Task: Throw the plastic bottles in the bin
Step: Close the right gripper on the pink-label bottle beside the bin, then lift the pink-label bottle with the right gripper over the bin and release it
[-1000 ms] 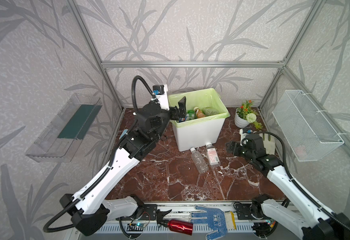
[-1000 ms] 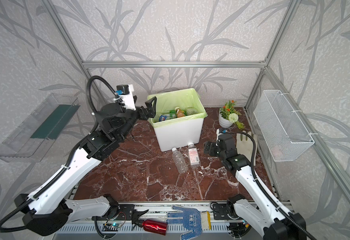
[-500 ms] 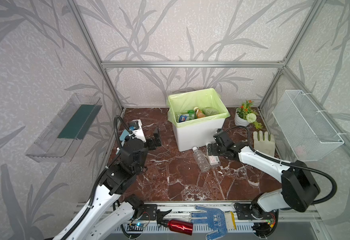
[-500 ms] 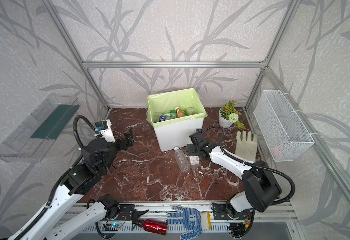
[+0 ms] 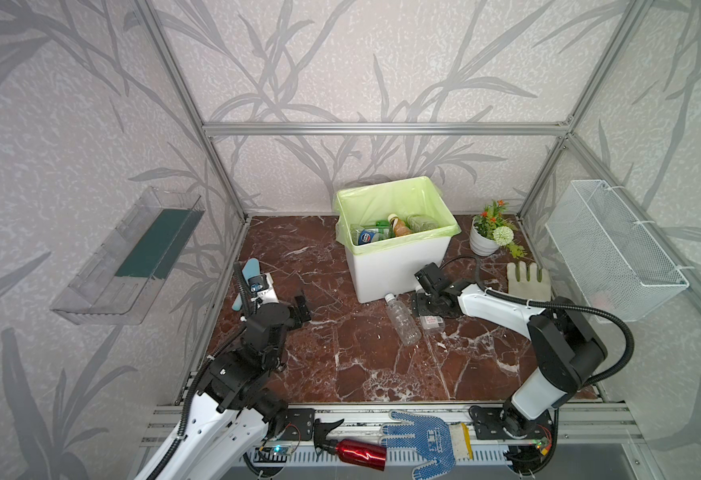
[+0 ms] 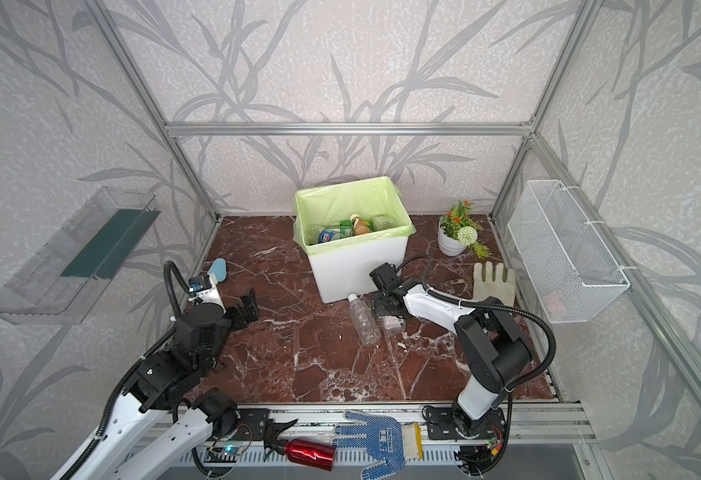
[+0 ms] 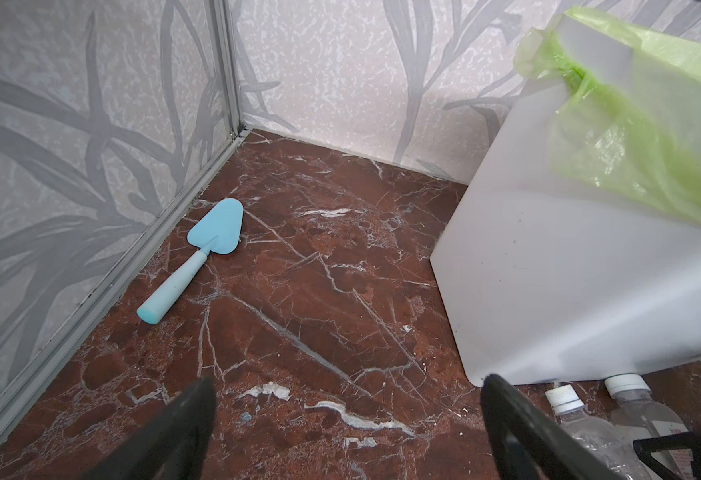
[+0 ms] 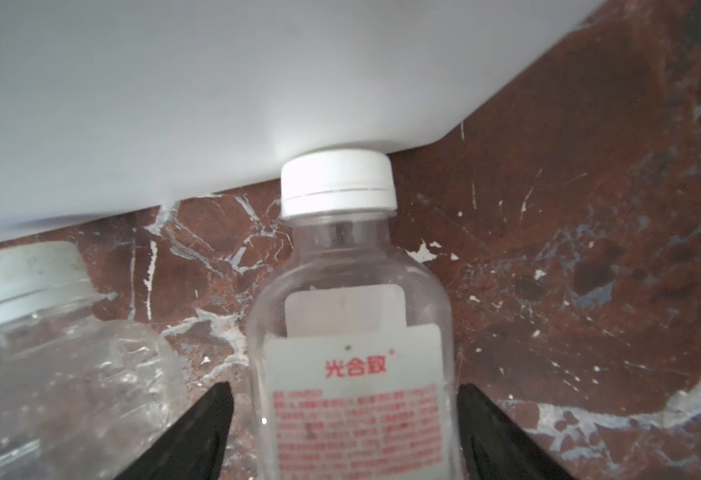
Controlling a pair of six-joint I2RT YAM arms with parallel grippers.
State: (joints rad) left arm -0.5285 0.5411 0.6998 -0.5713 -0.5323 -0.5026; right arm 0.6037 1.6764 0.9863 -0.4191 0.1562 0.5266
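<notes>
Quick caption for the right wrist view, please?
Right gripper straddles a labelled clear bottle lying with its white cap at the bin base.

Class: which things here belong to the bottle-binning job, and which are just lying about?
Job: bin, labelled bottle, clear bottle, binned bottles.
Lying about: blue trowel, red spray bottle, blue glove, cream glove, potted plant, wire basket.

Identify left arm (image 5: pixel 232 374) and right arm (image 5: pixel 490 305): white link shells, black joint housings. Check black corrugated hose (image 5: pixel 630 340) running along each arm. Note white camera block (image 5: pixel 267 291) with blue lens on left wrist. Left gripper (image 7: pixel 348 379), right gripper (image 8: pixel 344 385): black tapered fingers. Black base plate (image 5: pixel 485 419) under each arm.
</notes>
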